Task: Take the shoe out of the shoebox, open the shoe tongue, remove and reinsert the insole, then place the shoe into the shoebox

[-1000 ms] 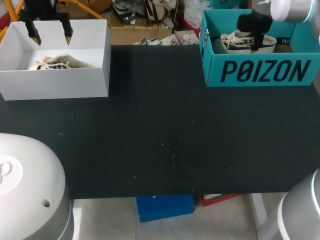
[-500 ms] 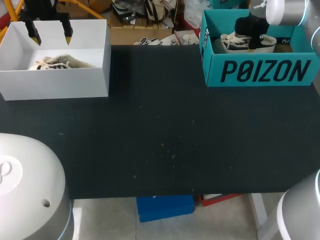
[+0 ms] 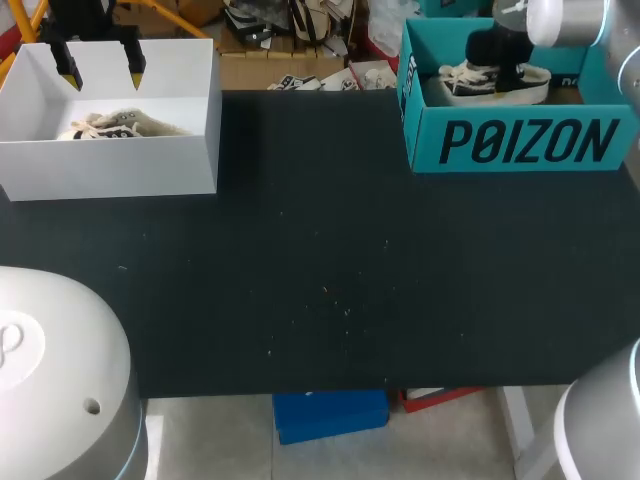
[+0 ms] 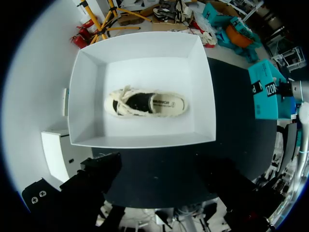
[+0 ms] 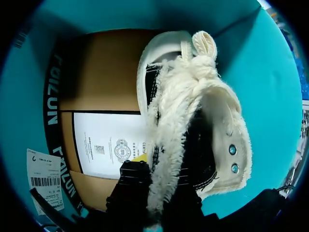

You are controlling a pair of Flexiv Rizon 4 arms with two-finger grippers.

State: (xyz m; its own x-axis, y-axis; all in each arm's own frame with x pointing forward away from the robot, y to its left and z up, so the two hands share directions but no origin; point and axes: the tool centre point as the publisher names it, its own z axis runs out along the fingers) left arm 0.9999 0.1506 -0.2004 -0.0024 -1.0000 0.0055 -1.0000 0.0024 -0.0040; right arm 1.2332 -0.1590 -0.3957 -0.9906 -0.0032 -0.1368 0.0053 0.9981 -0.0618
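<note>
Two fingers of the right gripper (image 5: 157,193) are clamped from either side on the fleecy collar of the shoe (image 5: 193,121). Over the last second the right gripper closes on the shoe but has not yet lifted it. The shoe still rests on the floor of the teal shoebox (image 3: 520,145), so the take-out step looks about to begin. Well apart, the left gripper (image 3: 100,70) hangs unmoved, fingers spread, above the white box (image 3: 110,170), where a cream shoe (image 4: 145,102) lies.
</note>
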